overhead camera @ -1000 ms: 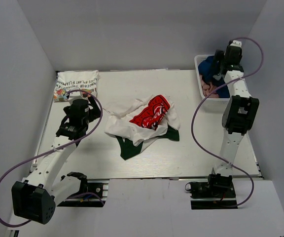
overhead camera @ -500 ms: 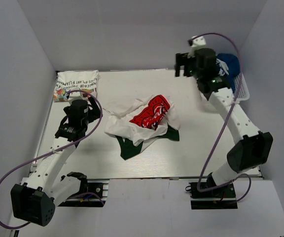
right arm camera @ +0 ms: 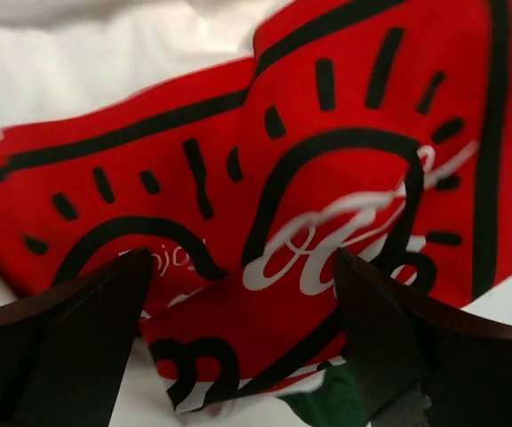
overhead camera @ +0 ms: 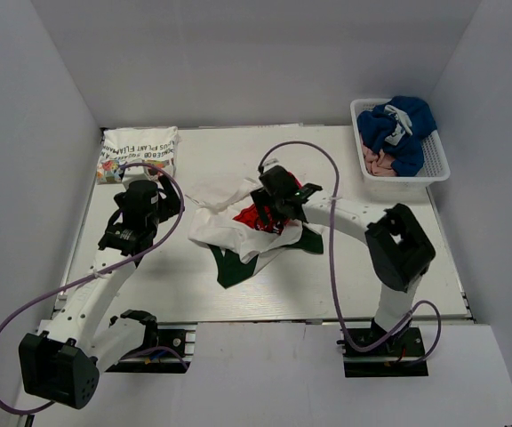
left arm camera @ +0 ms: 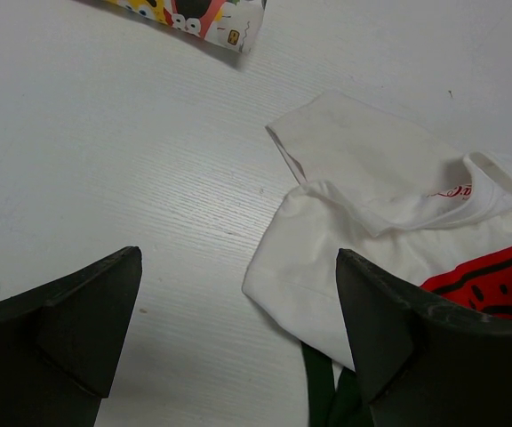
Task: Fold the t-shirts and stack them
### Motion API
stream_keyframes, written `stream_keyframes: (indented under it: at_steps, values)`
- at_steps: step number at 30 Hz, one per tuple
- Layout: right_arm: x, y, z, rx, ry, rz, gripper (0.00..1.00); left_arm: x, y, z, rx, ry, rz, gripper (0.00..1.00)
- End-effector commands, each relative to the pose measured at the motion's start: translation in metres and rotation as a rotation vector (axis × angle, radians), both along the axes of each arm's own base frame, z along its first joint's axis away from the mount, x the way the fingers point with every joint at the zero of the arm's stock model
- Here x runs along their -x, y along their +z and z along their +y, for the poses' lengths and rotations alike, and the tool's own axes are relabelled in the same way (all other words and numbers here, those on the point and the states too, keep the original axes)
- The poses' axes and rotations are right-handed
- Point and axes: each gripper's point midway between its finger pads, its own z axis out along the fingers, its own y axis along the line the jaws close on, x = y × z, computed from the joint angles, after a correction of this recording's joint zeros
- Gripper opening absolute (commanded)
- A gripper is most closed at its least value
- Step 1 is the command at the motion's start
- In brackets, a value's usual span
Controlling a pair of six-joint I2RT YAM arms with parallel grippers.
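Upper left of the top view: folded tee [overhead camera: 139, 153], white with black text and a colourful strip on its lower edge, lying flat on the table [overhead camera: 372, 276] near the far-left corner.

Just below it: my left gripper [overhead camera: 145, 200]. Left wrist view shows the left gripper [left arm camera: 238, 262] with fingers spread wide and nothing between them but bare table and the edge of the crumpled tee. It is not touching any cloth. The folded tee's colourful edge [left arm camera: 198, 13] is at the top of that frame, and a white sleeve sits right of centre.

Centre of the top view: crumpled tee [overhead camera: 238, 233], white with dark green parts poking out at its lower edge, bunched and unfolded.

On its upper right: my right gripper [overhead camera: 269, 197], low over the red print [overhead camera: 249, 216]. In the right wrist view the right gripper [right arm camera: 238, 276] has its fingers apart and the red print [right arm camera: 327, 133] fills the frame between them. It is not clamped. Can't tell whether the fingertips touch the cloth.

Upper right of the top view: white mesh basket [overhead camera: 434, 160] at the table's far-right corner, holding bunched blue cloth [overhead camera: 398, 124] and some pink cloth [overhead camera: 376, 160].
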Motion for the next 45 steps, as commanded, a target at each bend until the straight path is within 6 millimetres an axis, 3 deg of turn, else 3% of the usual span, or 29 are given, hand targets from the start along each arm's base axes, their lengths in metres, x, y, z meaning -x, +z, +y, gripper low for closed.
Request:
stream_keyframes:
  at_steps: [1,4,5,7,9,11,14,15,17,19,20,21,22,23,24,26,27,29,30,32,35,36,37,40,41,42,43,44,45]
  values:
    - [-0.005,-0.024,-0.010,0.096,-0.103,0.002,0.87,-0.001,0.017,0.001,0.016,0.007,-0.040,1.00]
    - [-0.023,-0.004,-0.011,0.112,-0.166,-0.089,0.49,-0.001,0.017,0.001,0.016,0.007,-0.040,1.00]
    - [-0.034,0.016,-0.010,0.092,-0.201,-0.143,0.24,-0.001,0.017,0.001,0.016,0.007,-0.040,1.00]
    - [-0.046,0.052,-0.018,0.064,-0.258,-0.230,0.00,0.001,0.015,0.003,0.009,0.015,-0.032,1.00]
    - [-0.059,0.102,-0.017,-0.023,-0.291,-0.342,0.00,0.001,0.015,0.003,0.009,0.015,-0.032,1.00]
    - [-0.067,0.172,-0.025,-0.153,-0.318,-0.458,0.00,0.002,0.018,0.005,0.007,0.023,-0.042,1.00]
    - [-0.073,0.257,-0.034,-0.303,-0.301,-0.593,0.00,0.004,0.017,0.004,0.013,0.014,-0.042,1.00]
    - [-0.076,0.272,-0.040,-0.306,-0.293,-0.626,0.00,0.002,0.019,0.003,0.015,0.014,-0.051,1.00]
    - [-0.082,0.328,-0.065,-0.372,-0.357,-0.731,0.00,0.002,0.018,0.002,0.020,0.006,-0.050,1.00]
    - [-0.086,0.363,-0.082,-0.387,-0.394,-0.800,0.00,0.002,0.018,0.002,0.020,0.006,-0.050,1.00]
    - [-0.093,0.392,-0.107,-0.400,-0.452,-0.857,0.00,0.003,0.014,0.000,0.022,-0.002,-0.040,1.00]
    - [-0.101,0.384,-0.112,-0.380,-0.471,-0.851,0.00,0.003,0.014,0.000,0.022,-0.002,-0.040,1.00]
    - [-0.102,0.404,-0.121,-0.395,-0.495,-0.892,0.00,0.001,0.013,0.000,0.022,-0.002,-0.040,1.00]
    - [-0.110,0.421,-0.150,-0.368,-0.557,-0.942,0.00,0.001,0.013,0.000,0.014,-0.007,-0.039,1.00]
    - [-0.120,0.420,-0.157,-0.348,-0.585,-0.952,0.00,0.001,0.013,0.000,0.013,-0.007,-0.039,1.00]
    - [-0.119,0.464,-0.195,-0.354,-0.660,-1.058,0.00,0.000,0.007,0.000,0.008,-0.007,-0.018,1.00]
    - [-0.133,0.460,-0.223,-0.319,-0.729,-1.071,0.00,0.000,0.007,0.000,0.008,-0.007,-0.018,1.00]
    - [-0.135,0.480,-0.242,-0.308,-0.746,-1.134,0.00,-0.002,0.005,-0.001,0.000,-0.011,-0.015,1.00]
    - [-0.142,0.474,-0.266,-0.271,-0.786,-1.141,0.00,-0.003,0.002,-0.001,-0.003,-0.011,-0.005,1.00]
    - [-0.156,0.464,-0.275,-0.261,-0.777,-1.137,0.00,-0.004,0.000,0.001,-0.010,-0.003,0.003,1.00]
    - [-0.196,0.411,-0.305,-0.220,-0.785,-1.028,0.00,-0.006,-0.009,0.000,-0.025,-0.008,0.031,1.00]
    - [-0.217,0.371,-0.306,-0.198,-0.775,-0.951,0.00,-0.006,-0.009,0.000,-0.025,-0.008,0.031,1.00]
    - [-0.223,0.350,-0.321,-0.182,-0.812,-0.921,0.00,-0.007,-0.017,0.000,-0.031,-0.008,0.056,1.00]
    - [-0.247,0.225,-0.349,-0.178,-0.835,-0.682,0.00,-0.012,-0.021,-0.006,-0.030,-0.034,0.079,1.00]
    - [-0.249,0.190,-0.344,-0.211,-0.818,-0.602,0.00,-0.012,-0.034,-0.007,-0.036,-0.044,0.124,1.00]
    - [-0.247,0.158,-0.345,-0.229,-0.843,-0.533,0.00,-0.015,-0.030,-0.010,-0.031,-0.053,0.129,1.00]
    - [-0.244,0.145,-0.356,-0.236,-0.871,-0.504,0.00,-0.017,-0.033,-0.011,-0.034,-0.053,0.145,1.00]
    - [-0.240,0.141,-0.354,-0.275,-0.897,-0.487,0.05,-0.018,-0.038,-0.016,-0.034,-0.071,0.167,1.00]
    - [-0.237,0.133,-0.353,-0.285,-0.901,-0.465,0.41,-0.020,-0.046,-0.020,-0.040,-0.096,0.208,1.00]
